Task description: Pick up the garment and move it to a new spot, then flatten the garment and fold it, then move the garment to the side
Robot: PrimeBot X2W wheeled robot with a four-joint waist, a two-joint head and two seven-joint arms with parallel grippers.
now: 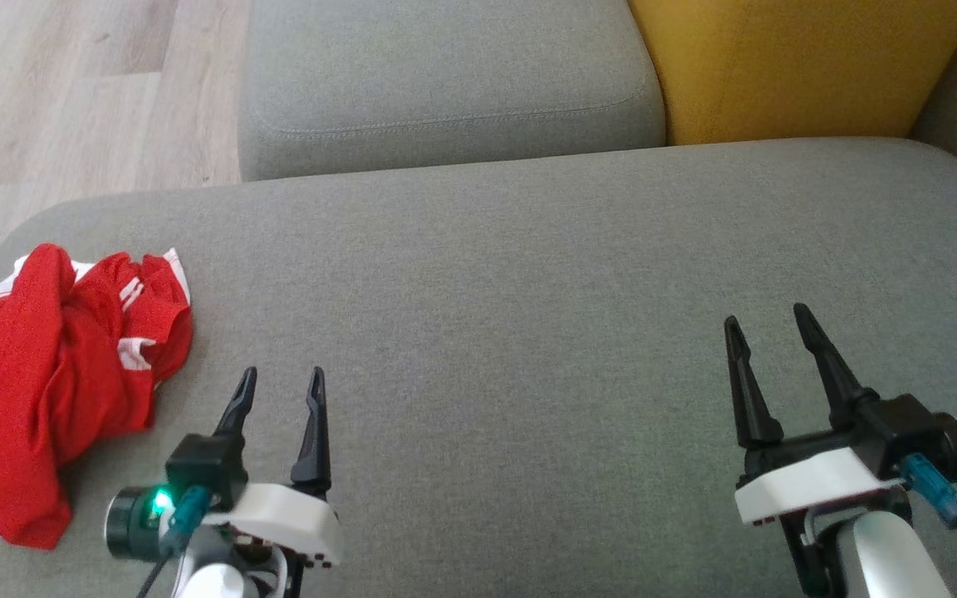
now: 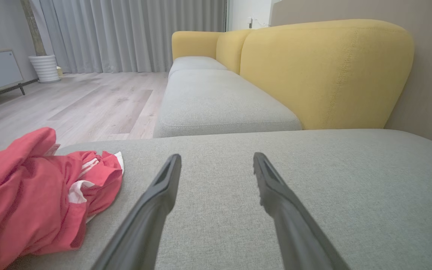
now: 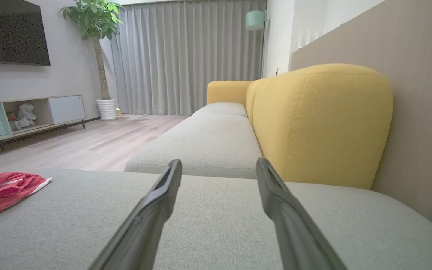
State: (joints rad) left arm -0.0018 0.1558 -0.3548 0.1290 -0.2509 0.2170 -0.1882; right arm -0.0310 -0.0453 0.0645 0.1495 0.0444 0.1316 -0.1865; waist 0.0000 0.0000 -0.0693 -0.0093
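Observing: a red garment (image 1: 63, 374) with white trim lies crumpled at the left edge of the head view. It sits on the near grey seat cushion (image 1: 528, 274) of a sofa, close to the cushion's rounded corner.
Garment placement: bunched in a heap, folds over folds. I read it as the starting pile, not yet picked up. The wide bare stretch of cushion to its right looks like the likely new spot.
Left tool (image 1: 282, 372): lower left of the head view, fingers spread apart, gripping nothing. It is just beside the garment's right edge and not touching it.
Why there: it is the arm nearest the heap, so I judge it placed for the first pick. It points up the frame, past the cloth, and would need to turn left.
Right tool (image 1: 765, 315): lower right, fingers likewise spread and empty, well apart from the garment. It is probably parked until flattening calls for two tools.
Surroundings: far cushion (image 1: 445, 83) at top centre, yellow backrest (image 1: 794, 66) at upper right, wooden floor (image 1: 71, 100) at upper left.
Hidden: I cannot tell whether it is a shirt or shorts; hems and openings are buried in the folds.
Cut off: the cloth runs off the left edge in both wrist views.
Hard to make out: whether either tool touches the cushion or hangs just above it.
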